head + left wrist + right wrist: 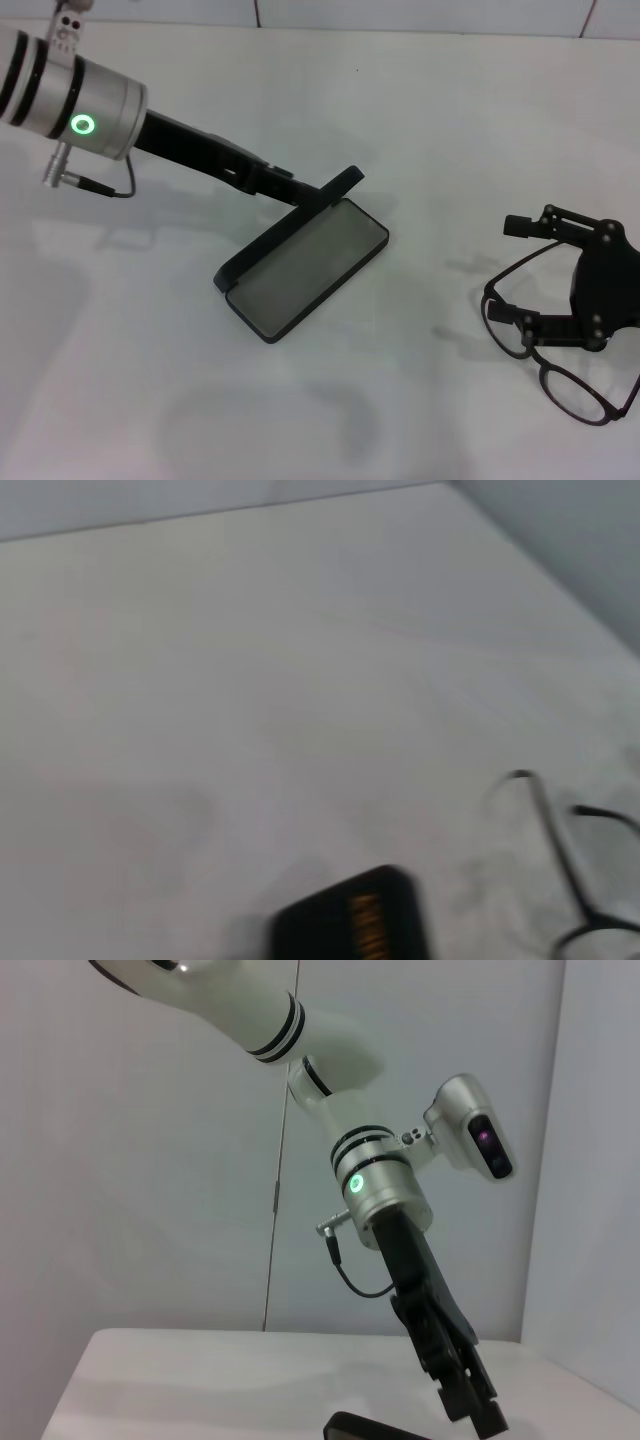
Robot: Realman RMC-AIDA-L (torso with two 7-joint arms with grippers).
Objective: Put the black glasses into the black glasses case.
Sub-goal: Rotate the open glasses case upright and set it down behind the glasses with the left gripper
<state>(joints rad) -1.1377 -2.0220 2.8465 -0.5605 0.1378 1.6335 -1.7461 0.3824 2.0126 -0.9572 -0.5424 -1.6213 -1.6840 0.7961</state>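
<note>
The left gripper (300, 195) props the case (305, 268) lid open; its jaws I cannot tell. The right gripper (530, 275), jaws wide, hangs still above the glasses (560, 375).

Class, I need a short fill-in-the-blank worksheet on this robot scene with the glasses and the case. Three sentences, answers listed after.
1. The black glasses case lies ____ on the white table, grey lining showing.
2. The left gripper reaches the case's ____.
3. The right gripper is at the black glasses, which lie to the case's ____.

Answers: open; lid; right
</note>
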